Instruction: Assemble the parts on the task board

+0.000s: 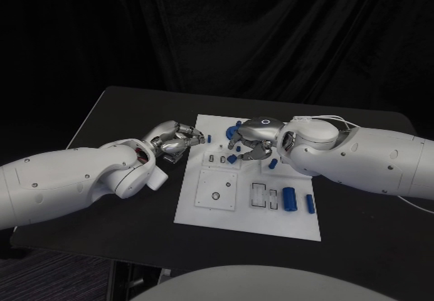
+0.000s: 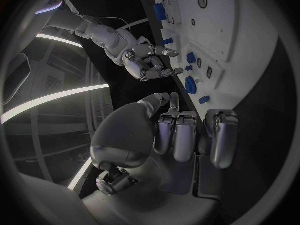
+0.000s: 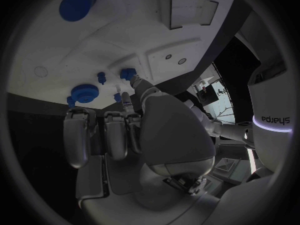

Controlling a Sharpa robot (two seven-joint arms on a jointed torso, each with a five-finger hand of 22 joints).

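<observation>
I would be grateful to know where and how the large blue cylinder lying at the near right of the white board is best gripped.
Grip the large blue cylinder across its middle, coming from above, fingers on its two long sides. It lies flat on the white task board, long axis pointing away from the robot, so its ends offer less hold. A slimmer blue cylinder lies beside it, leaving a narrow gap on that side.

We take this for a robotics lab or test cell: a black table (image 1: 118,119) stands before a black curtain backdrop (image 1: 271,44), bearing a white task board (image 1: 226,210) with machined slots, and strip lights (image 2: 56,97) curve past metal racks behind.
</observation>
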